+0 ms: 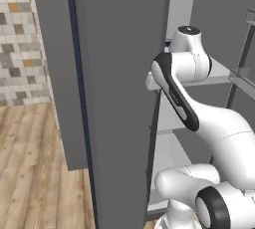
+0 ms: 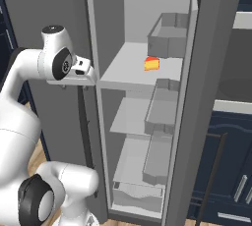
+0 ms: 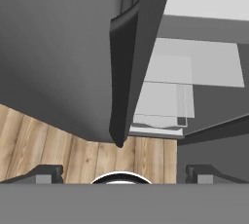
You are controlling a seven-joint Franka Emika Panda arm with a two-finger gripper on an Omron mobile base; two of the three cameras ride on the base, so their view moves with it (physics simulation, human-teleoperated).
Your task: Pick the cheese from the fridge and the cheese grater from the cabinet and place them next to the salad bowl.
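With the fridge (image 2: 142,4) open, my empty, wide-open gripper (image 3: 121,172) must next reach in for the cheese (image 2: 152,64).

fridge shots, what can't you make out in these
- Cheese: on the upper fridge shelf in the right base view; in the left base view the arm hides it.
- Gripper: open in the hand view, fingertips cut by the bottom edge; in the right base view the hand's body hides them.
- Door bins: contents hidden by their walls, right base view.
- Lowest shelf: too pale to read, right base view.
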